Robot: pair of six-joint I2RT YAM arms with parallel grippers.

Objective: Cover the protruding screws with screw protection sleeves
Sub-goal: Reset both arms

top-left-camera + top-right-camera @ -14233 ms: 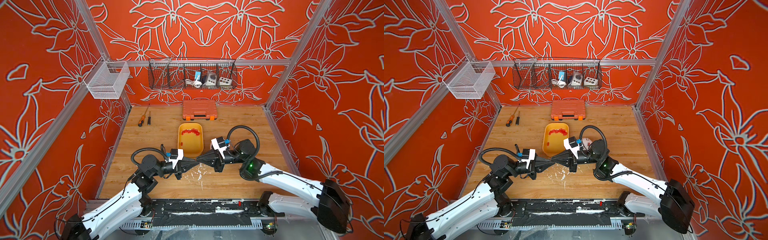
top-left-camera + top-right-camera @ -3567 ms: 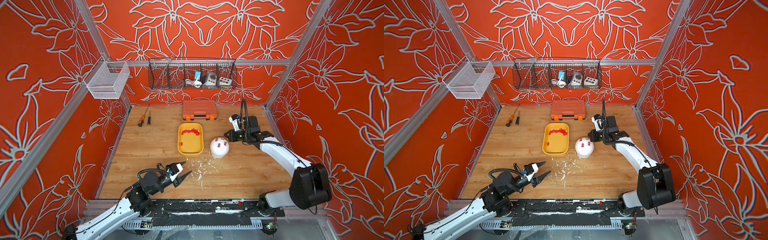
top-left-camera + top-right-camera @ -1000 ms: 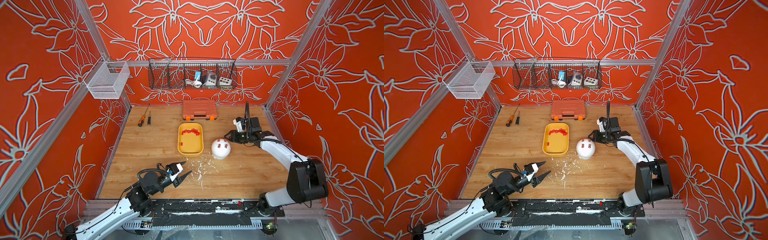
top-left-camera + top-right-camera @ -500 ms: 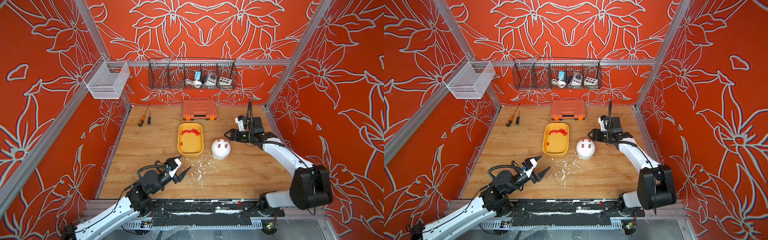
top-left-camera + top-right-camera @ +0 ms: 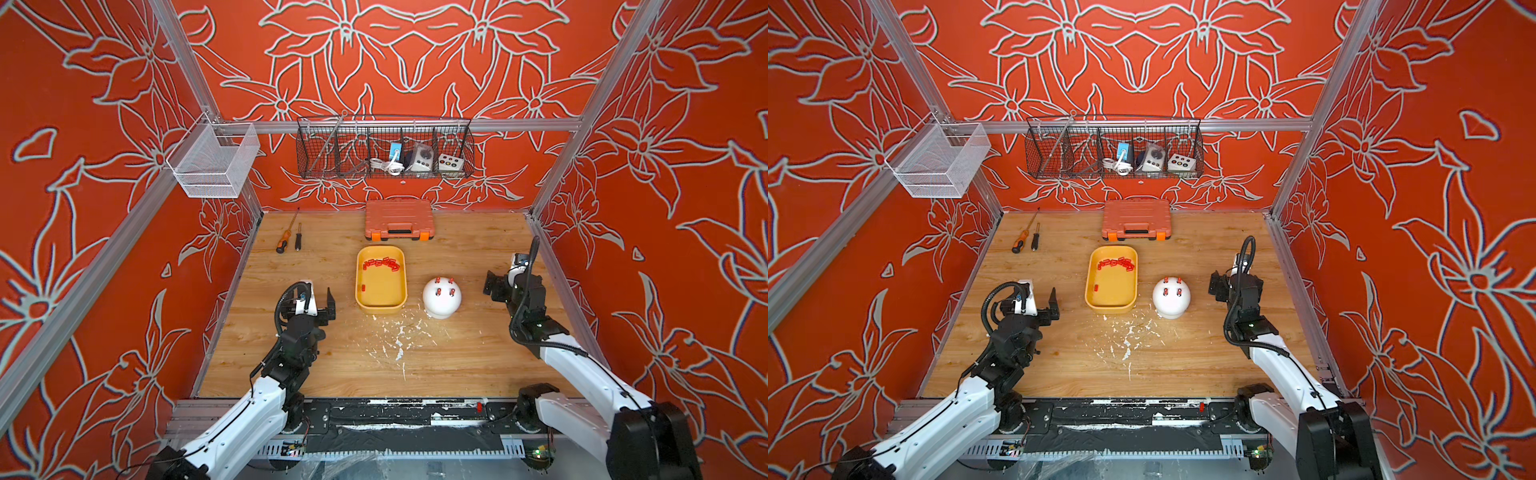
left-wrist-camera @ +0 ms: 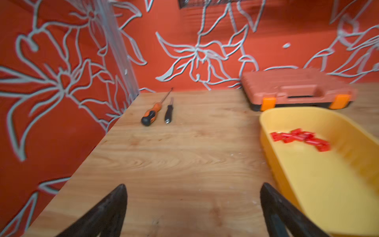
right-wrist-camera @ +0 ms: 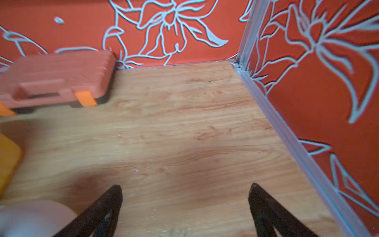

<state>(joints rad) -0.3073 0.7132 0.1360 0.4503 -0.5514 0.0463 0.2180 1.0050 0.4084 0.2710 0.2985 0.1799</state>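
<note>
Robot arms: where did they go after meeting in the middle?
They pulled back to their own sides: the left gripper beside the yellow tray, the right gripper beside the white dome. Both opened wide, holding nothing. The dome with its four red sleeves, tray and screwdrivers stayed put.

The left arm [image 5: 249, 411] and the right arm [image 5: 582, 370] are both wearing smooth white shells on their long links, while black housings are covering the joints and the bases. A black ribbed cable [image 5: 284, 297] is looping above the left wrist, and a second ribbed cable [image 5: 533, 253] is arching over the right wrist. A white block [image 5: 305, 305] is sitting on the left wrist. The left hand [image 6: 192, 186] and the right hand [image 7: 184, 185] are showing black, tapering, pointed fingers [image 6: 108, 209].
</note>
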